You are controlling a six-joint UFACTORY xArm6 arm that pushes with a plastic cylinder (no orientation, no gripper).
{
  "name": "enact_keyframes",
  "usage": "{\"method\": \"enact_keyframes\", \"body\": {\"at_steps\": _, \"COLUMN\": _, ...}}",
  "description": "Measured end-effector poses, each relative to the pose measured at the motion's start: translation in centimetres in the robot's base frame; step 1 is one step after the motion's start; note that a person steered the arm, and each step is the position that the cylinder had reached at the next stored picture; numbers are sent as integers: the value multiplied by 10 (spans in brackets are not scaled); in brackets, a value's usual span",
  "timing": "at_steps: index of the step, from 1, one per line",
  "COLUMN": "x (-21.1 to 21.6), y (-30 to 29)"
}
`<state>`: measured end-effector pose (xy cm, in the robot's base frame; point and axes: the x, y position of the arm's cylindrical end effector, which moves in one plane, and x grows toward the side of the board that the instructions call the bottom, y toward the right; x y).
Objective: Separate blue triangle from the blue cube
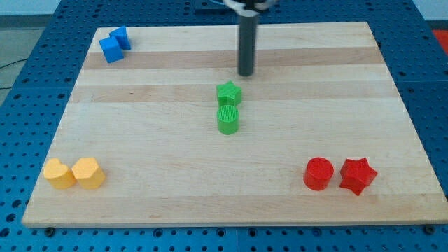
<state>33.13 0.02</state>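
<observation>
my tip (246, 73) behind green star (229, 93) | blue triangle (121, 36) touching blue cube (110, 50)

Rod (246, 42) cut off by view's top; blue triangle (121, 36) partly hidden behind blue cube (110, 50).

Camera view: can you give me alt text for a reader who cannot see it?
My tip sits just behind the green star and green cylinder mid-board, far from the touching blue triangle and blue cube at top left. Two yellow blocks sit bottom left; red cylinder and red star bottom right.
</observation>
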Motion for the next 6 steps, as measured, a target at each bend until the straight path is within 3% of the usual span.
{"method": "enact_keyframes", "body": {"at_steps": 1, "x": -17, "y": -49}}
{"method": "enact_keyframes", "body": {"at_steps": 3, "x": 26, "y": -250}}
{"method": "enact_keyframes", "body": {"at_steps": 4, "x": 5, "y": -304}}
{"method": "enact_keyframes", "body": {"at_steps": 6, "x": -93, "y": -304}}
